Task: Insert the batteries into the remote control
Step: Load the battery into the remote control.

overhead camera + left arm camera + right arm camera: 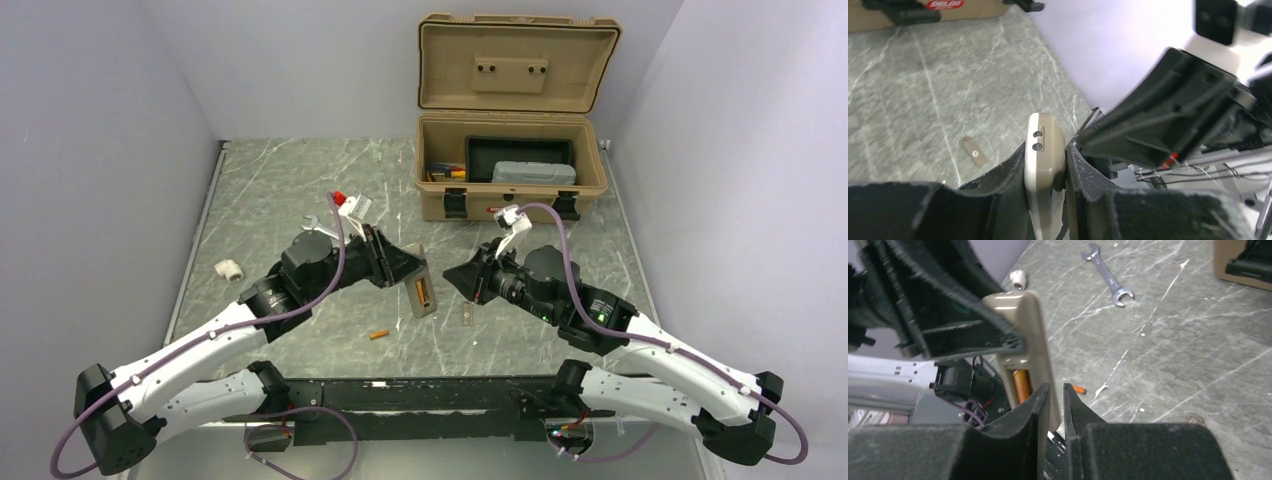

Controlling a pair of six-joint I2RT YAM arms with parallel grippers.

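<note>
My left gripper (pixel 405 275) (pixel 1045 155) is shut on the remote control (pixel 418 290) (pixel 1044 145), holding the tan bar above the table with its open battery bay facing the right arm. One orange battery (pixel 423 292) (pixel 1021 384) sits in the bay. A second battery (pixel 378 334) (pixel 1078 389) lies loose on the table below the remote. My right gripper (pixel 455 275) (pixel 1057 387) hovers just beside the remote's lower end. Its jaws stand a narrow slit apart with nothing between them.
The bay's tan cover (pixel 467 318) (pixel 974 151) lies flat on the table under the right gripper. A silver wrench (pixel 318 222) (pixel 1108 276) and a white fitting (pixel 229 269) (pixel 1018 278) lie to the left. An open tan toolbox (pixel 510 195) stands at the back.
</note>
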